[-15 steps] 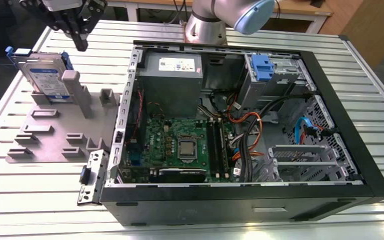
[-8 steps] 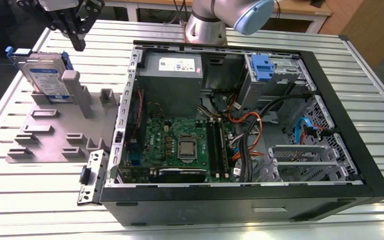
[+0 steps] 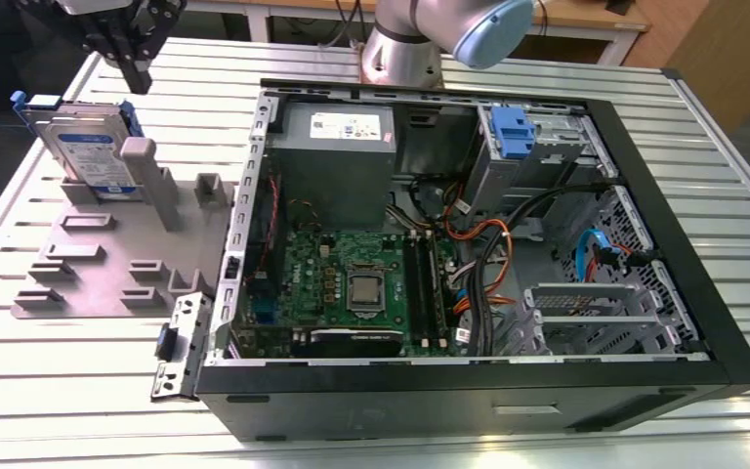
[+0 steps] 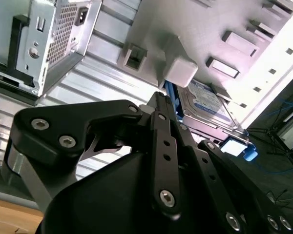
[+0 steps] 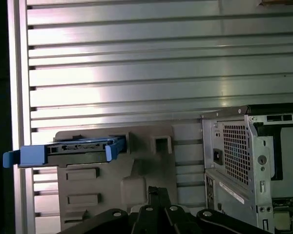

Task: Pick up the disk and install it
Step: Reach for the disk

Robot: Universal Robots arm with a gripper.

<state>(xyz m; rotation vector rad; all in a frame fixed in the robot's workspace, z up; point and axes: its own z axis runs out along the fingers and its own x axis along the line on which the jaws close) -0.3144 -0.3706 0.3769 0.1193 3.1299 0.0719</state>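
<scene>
The disk point(image 3: 89, 151) stands on edge in a slot of the grey holder point(image 3: 102, 254), at the exterior view's left. It is a silver drive with a blue-and-white label and a blue bracket. My gripper point(image 3: 138, 78) hangs just above and behind it, apart from it, shut with nothing held. In the second wrist view the disk point(image 4: 205, 102) lies beyond the tip of my gripper point(image 4: 158, 97). The first wrist view has the disk point(image 5: 78, 148) edge-on in the holder point(image 5: 136, 170), off to one side of my gripper point(image 5: 154, 191).
An open computer case point(image 3: 479, 225) lies on the slatted metal table point(image 3: 62, 410), right of the holder. Inside are a grey power-supply box point(image 3: 336, 137), a green board point(image 3: 349, 283), cables and a drive bay with a blue clip point(image 3: 512, 132).
</scene>
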